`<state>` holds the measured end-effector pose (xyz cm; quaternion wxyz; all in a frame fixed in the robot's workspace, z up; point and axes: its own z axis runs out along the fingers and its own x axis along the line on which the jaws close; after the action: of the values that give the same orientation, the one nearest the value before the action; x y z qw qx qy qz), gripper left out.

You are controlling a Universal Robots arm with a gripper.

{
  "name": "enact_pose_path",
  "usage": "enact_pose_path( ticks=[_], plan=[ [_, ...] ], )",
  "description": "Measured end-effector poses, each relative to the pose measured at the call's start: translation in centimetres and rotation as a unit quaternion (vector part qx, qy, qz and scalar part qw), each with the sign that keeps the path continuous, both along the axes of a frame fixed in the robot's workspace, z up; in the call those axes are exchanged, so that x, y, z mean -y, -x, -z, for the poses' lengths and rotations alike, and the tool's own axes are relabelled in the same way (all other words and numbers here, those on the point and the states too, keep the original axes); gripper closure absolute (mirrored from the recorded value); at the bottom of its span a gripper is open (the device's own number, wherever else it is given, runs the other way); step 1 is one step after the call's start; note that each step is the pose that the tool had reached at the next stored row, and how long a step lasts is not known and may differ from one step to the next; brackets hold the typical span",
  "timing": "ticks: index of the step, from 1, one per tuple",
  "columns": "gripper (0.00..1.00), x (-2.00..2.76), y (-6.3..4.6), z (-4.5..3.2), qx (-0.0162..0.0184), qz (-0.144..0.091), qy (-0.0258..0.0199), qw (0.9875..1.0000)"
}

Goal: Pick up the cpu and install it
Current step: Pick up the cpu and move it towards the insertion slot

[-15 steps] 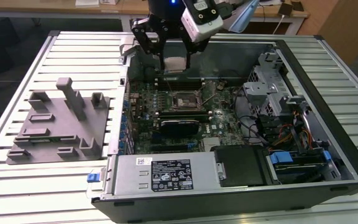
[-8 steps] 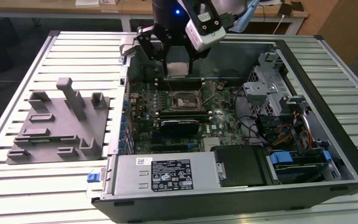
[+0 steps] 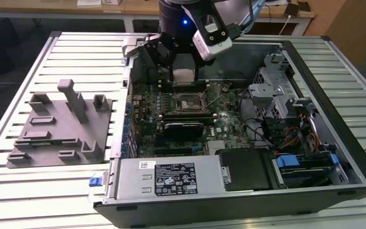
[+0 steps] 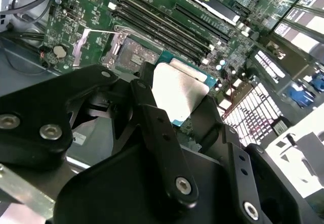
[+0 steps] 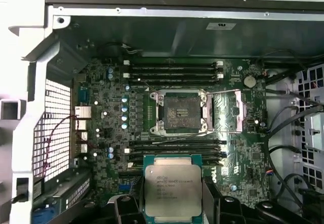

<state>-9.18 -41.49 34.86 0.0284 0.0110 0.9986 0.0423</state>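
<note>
My gripper [image 3: 184, 80] is shut on the cpu [image 3: 184, 75], a flat square chip with a silvery top, and holds it in the air over the open computer case. In the first wrist view the cpu [image 5: 172, 188] sits between the black fingers [image 5: 124, 208], short of the empty socket [image 5: 181, 113], whose metal bracket [image 5: 238, 114] is swung open. The second wrist view shows the cpu [image 4: 179, 90] clamped by the fingers [image 4: 152, 118], with the socket [image 4: 132, 56] beyond it. In the exterior view the socket [image 3: 189, 102] lies just nearer the camera than the gripper.
A grey tray [image 3: 59, 129] with upright posts stands on the slatted table at the exterior view's left. Inside the case [image 3: 354, 157] are memory slots [image 5: 172, 71], a black expansion card [image 3: 183, 128], the power supply [image 3: 170, 179], and drive cages with cables [image 3: 285, 129].
</note>
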Motion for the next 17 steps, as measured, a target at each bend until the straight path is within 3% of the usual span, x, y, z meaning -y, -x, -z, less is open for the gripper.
enact_pose_path(
  ticks=[8,12,17],
  plan=[
    [0.46,-0.24,-0.5,1.45,-0.0015,0.004,0.0001,1.0],
    [0.46,-0.8,-0.7,2.17,-0.0031,0.004,0.0,1.0],
    [0.46,-1.95,-0.9,3.09,-0.0048,0.004,0.0,1.0]
  ],
)
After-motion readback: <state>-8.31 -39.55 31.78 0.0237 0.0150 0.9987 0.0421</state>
